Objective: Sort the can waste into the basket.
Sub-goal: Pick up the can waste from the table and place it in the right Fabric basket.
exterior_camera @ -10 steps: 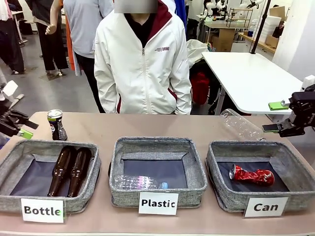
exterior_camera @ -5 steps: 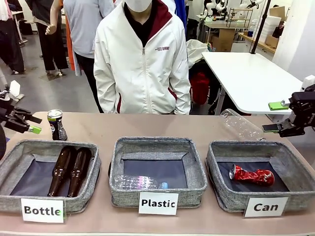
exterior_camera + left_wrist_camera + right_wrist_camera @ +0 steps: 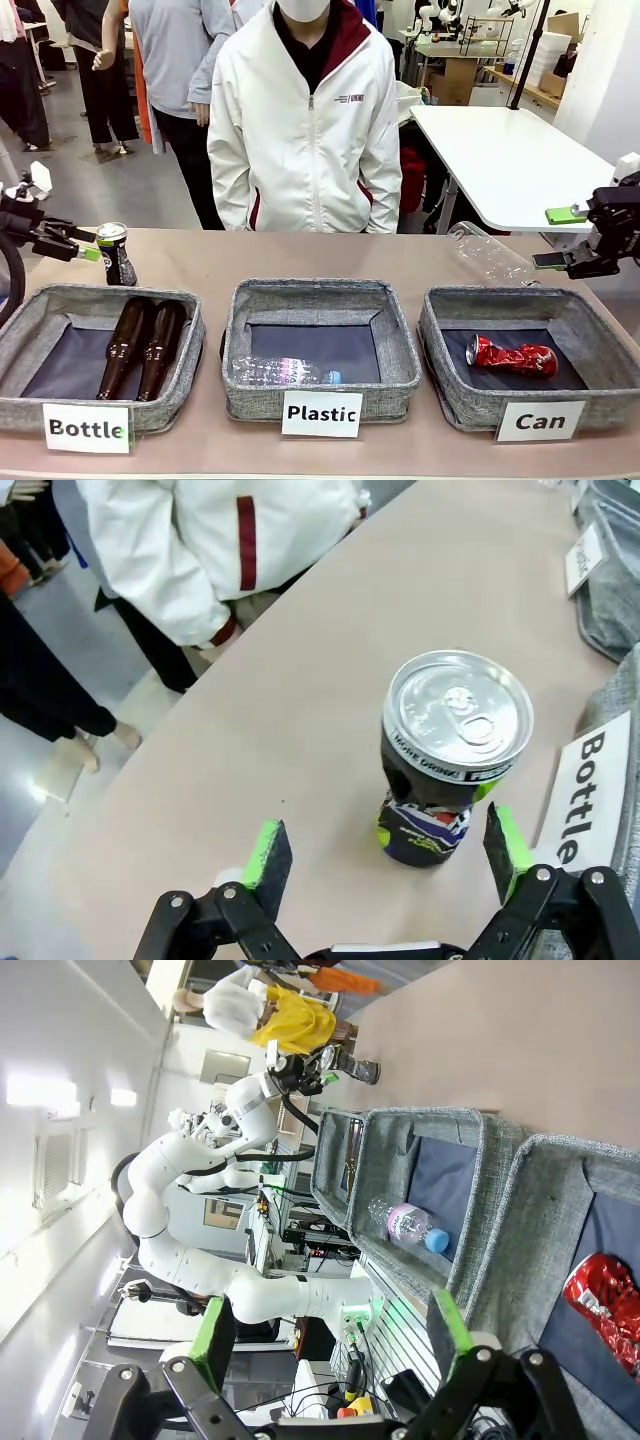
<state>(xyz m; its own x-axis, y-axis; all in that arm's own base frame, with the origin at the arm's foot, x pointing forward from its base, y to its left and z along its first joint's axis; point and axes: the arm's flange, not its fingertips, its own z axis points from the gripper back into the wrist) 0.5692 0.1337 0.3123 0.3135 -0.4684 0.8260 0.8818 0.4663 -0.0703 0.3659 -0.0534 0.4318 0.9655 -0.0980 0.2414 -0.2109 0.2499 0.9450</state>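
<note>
We see the black can (image 3: 455, 750) upright at far left, just ahead of our left pincer (image 3: 387, 842), jaws parted.

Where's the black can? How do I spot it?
On the table, go to the far left, just behind the grey basket labelled Bottle. The black can stands upright there on the bare tabletop. Unlike the brown bottles lying in that basket, it is short, with a silver top.
</note>
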